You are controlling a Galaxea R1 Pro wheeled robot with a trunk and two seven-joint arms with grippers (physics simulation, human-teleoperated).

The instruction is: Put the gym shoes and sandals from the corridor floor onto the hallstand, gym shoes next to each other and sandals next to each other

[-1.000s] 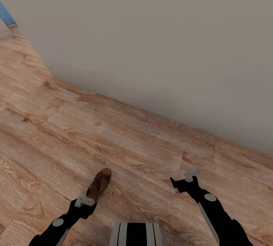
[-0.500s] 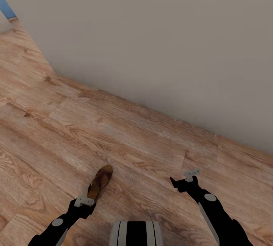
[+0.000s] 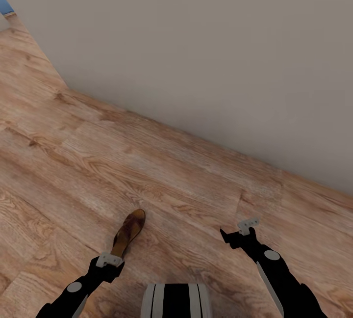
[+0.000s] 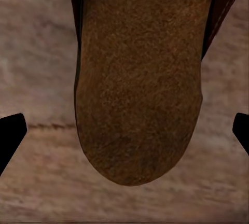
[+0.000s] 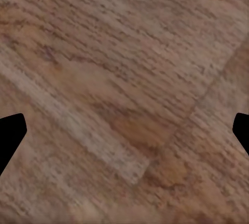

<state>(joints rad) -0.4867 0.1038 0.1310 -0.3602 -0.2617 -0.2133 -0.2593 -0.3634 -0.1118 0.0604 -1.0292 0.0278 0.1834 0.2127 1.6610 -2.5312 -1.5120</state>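
Observation:
One brown sandal (image 3: 129, 229) with a tan footbed lies flat on the wood-plank corridor floor (image 3: 162, 171) in the head view. My left gripper (image 3: 109, 260) hangs over its near end. In the left wrist view the sandal's rounded end (image 4: 140, 79) sits close up, between the black fingertips (image 4: 10, 136), which stand wide apart; the gripper (image 4: 124, 136) is open and not touching it. My right gripper (image 3: 247, 225) hovers open over bare planks (image 5: 124, 79), with nothing between its fingers. The gym shoes and the hallstand are out of view.
A plain grey-beige wall (image 3: 196, 38) runs diagonally across the far side, meeting the floor along a line from upper left to right. A corner of the wall stands at the left (image 3: 61, 87), with more floor beyond it. My base (image 3: 176, 301) shows at the bottom.
The whole view has shifted slightly, so the camera moved a little. Both arms hold the same pose, and the sandal still lies on the floor under the left gripper.

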